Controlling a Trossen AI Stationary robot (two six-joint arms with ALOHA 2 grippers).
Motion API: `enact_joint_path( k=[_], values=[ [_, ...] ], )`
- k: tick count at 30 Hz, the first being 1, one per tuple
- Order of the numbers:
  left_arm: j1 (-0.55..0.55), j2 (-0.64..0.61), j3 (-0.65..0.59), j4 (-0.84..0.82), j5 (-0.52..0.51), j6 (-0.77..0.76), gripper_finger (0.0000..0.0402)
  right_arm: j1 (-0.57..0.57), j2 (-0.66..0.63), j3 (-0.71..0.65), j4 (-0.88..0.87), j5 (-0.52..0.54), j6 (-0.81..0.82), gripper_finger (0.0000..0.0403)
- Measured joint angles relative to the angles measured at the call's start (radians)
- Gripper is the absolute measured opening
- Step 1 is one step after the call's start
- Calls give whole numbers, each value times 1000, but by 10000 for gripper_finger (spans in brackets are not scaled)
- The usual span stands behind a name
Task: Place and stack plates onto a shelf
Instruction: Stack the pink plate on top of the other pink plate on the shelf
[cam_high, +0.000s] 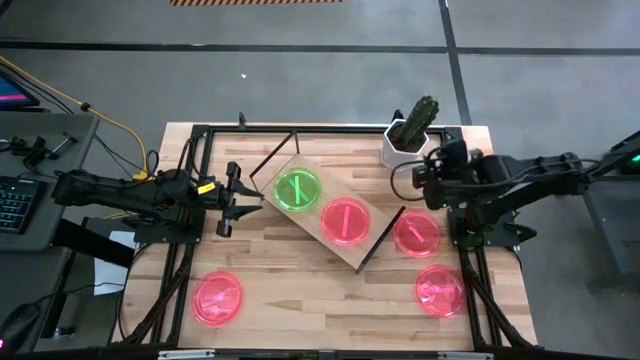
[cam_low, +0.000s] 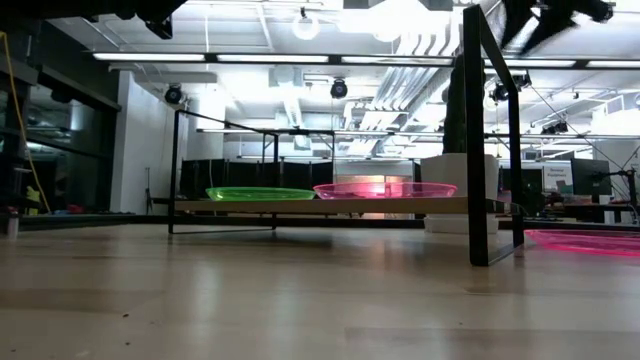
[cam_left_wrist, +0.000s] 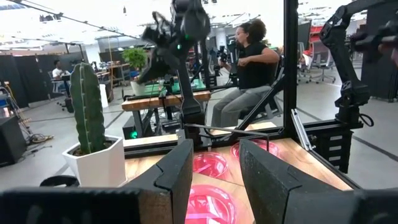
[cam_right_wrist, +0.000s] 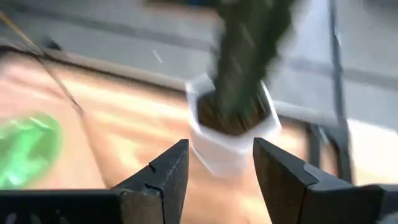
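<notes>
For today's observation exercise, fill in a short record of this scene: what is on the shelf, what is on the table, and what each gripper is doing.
On shelf: green plate and pink plate, side by side, not stacked
On table: three pink plates, near left, right, near right
Other: potted cactus, far right corner
Left gripper: open, empty, left of shelf
Right gripper: open, empty, near cactus
</notes>
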Motion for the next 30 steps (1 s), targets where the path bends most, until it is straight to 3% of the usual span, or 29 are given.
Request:
enact_joint_path(
  k=[2, 7, 12, 20, 30],
  values=[
    [0, 0, 0, 0, 0, 3, 122, 0, 3, -33, -58, -127, 70, 163],
    [0, 0, 0, 0, 0, 9, 122, 49, 7, -104, -41, -535, 34, 163],
    [0, 0, 0, -4, 0, 9, 122, 164, 15, -221, 49, -816, 73, 163],
    [0, 0, 0, -6, 0, 7, 122, 377, 53, -490, 698, -935, 73, 163],
    [0, 0, 0, -6, -1, 9, 122, 429, 282, -460, 617, -898, 38, 139]
  ],
)
